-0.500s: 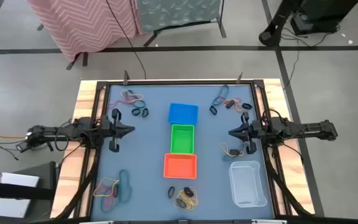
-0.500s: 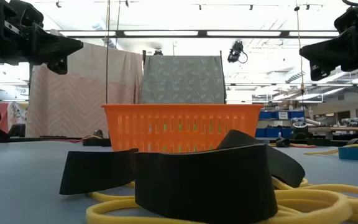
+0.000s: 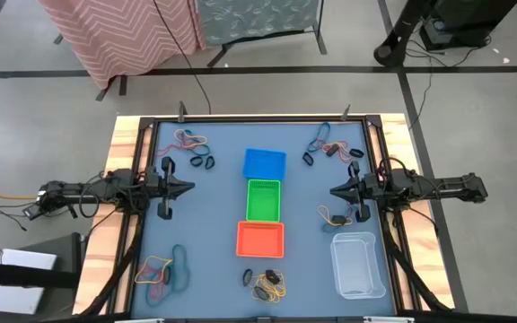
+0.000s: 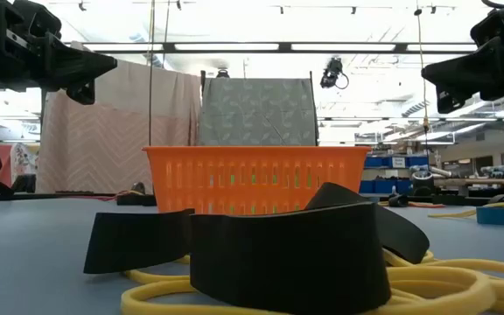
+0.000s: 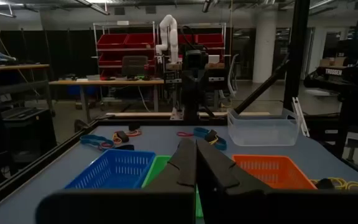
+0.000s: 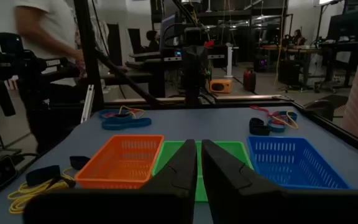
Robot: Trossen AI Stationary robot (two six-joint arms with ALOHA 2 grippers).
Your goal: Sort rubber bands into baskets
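Observation:
The blue basket (image 3: 264,163), green basket (image 3: 263,199) and orange basket (image 3: 260,239) stand in a row down the table's middle. The clear tub (image 3: 358,264) stands at the near right. Rubber bands lie in heaps: far left (image 3: 193,148), far right (image 3: 330,147), near left (image 3: 163,270), near middle (image 3: 267,283) and one by the right gripper (image 3: 335,216). My left gripper (image 3: 189,187) is shut and empty above the table's left side. My right gripper (image 3: 334,191) is shut and empty above the right side. Both point at the baskets.
Black bands (image 4: 287,249) and yellow bands (image 4: 427,284) lie close before the low camera, with the orange basket (image 4: 254,179) behind them. A person (image 6: 48,37) stands beyond the table's edge in the right wrist view. The table has raised black rails (image 3: 119,170).

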